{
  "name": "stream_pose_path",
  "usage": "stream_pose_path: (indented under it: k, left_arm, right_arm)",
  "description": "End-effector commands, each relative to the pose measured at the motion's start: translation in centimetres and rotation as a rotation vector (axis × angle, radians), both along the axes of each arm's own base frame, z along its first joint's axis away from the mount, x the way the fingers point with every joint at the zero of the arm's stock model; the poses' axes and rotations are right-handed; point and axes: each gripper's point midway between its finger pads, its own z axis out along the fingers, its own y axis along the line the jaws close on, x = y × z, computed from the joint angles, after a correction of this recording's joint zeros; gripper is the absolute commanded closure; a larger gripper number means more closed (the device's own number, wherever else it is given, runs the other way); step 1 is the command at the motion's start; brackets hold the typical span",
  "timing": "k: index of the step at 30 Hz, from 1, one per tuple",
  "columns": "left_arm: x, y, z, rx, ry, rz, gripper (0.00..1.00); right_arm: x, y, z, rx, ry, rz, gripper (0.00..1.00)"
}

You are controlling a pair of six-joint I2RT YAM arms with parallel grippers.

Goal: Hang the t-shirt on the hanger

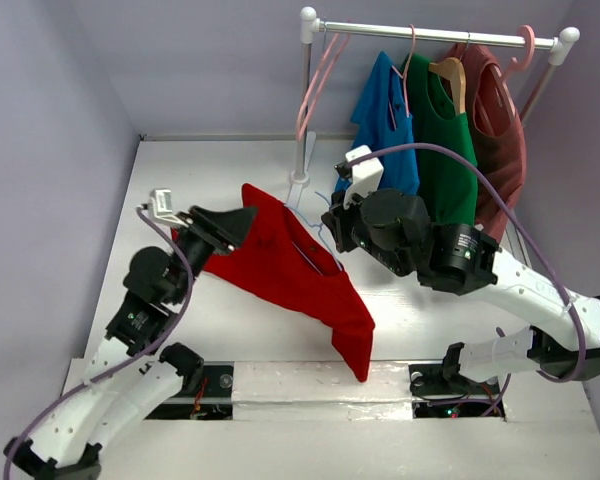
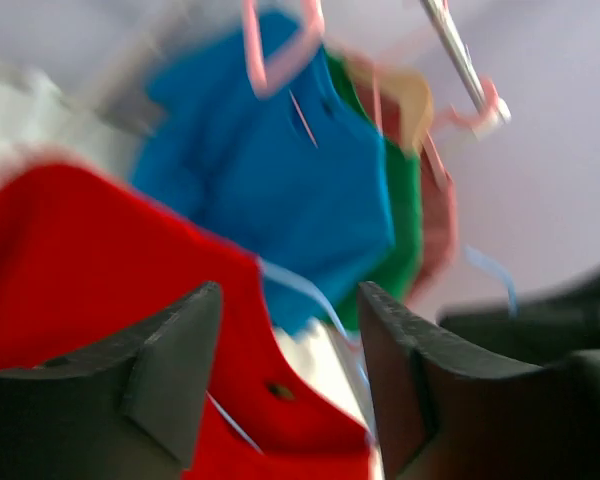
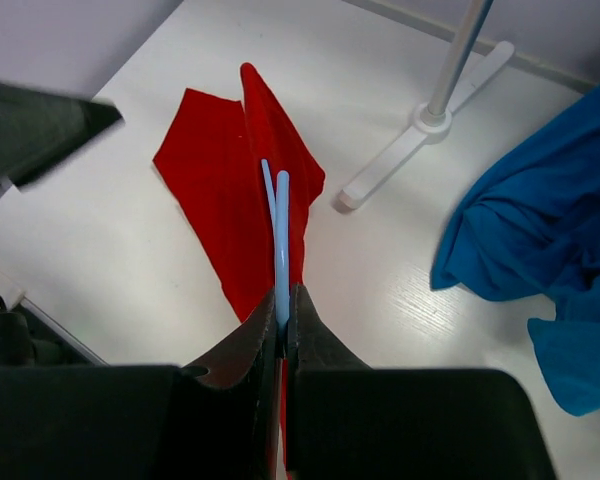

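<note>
The bright red t-shirt hangs draped and tilted above the table, its lower end near the front rail. The thin light-blue hanger runs through its neck. My right gripper is shut on the hanger; in the right wrist view the hanger sticks out from the closed gripper over the t-shirt. My left gripper is open at the shirt's upper left corner. The left wrist view is blurred: the gripper stands wide apart, with the t-shirt and a strand of the hanger beyond it.
A white clothes rack stands at the back with a blue shirt, a green shirt and a dark maroon shirt on pink hangers and a wooden hanger. Its base lies close behind the t-shirt.
</note>
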Motion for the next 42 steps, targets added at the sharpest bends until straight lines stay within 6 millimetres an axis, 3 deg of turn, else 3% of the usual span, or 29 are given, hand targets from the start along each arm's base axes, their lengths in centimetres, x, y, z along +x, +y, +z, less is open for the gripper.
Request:
stream_pose_path:
  k: [1,7,14,21,24,32,34,37,38,39,42]
  left_arm:
    - [-1.5,-2.9,-0.5,-0.135,0.039,-0.082,0.46]
    - [-2.2,-7.6,-0.7,-0.153,0.082,-0.190,0.41]
    - [-1.2,-9.1,-1.0,-0.184,0.095,-0.190,0.39]
    - [-0.2,-9.8,-1.4,-0.241,0.107,-0.181,0.44]
    - [0.1,-10.5,-1.8,-0.261,0.122,-0.186,0.52]
    - [0.5,-10.2,-2.5,-0.338,0.142,-0.164,0.97]
    - [0.5,-10.2,-2.4,-0.366,0.144,-0.169,1.00]
    - [0.0,-10.0,-2.5,-0.426,0.158,-0.191,1.00]
    - [-0.3,-9.7,-2.1,-0.464,0.153,-0.199,1.00]
    - [-0.4,-9.5,-1.8,-0.480,0.149,-0.198,1.00]
    - [-0.7,-9.0,-0.5,-0.518,0.129,-0.204,1.00]
  right_arm:
    - [0.1,-0.7,3.7,0.090,-0.046,-0.028,1.00]
    - [0.3,0.1,2.7,0.086,-0.036,-0.027,1.00]
    - [0.2,0.7,1.8,0.095,-0.018,-0.013,1.00]
    - [-0.1,1.5,1.1,0.116,-0.001,0.014,1.00]
    - [-0.2,1.8,1.2,0.139,-0.003,0.025,1.00]
    - [-0.5,3.1,0.7,0.179,0.014,0.061,1.00]
    - [-0.7,3.6,0.3,0.189,0.026,0.077,1.00]
    - [-1.4,3.7,0.1,0.227,0.037,0.110,0.68]
    - [-1.5,3.5,0.4,0.255,0.033,0.114,0.46]
    - [-1.7,3.3,-0.5,0.250,0.041,0.115,0.39]
    - [-3.0,1.4,0.8,0.336,0.034,0.138,0.24]
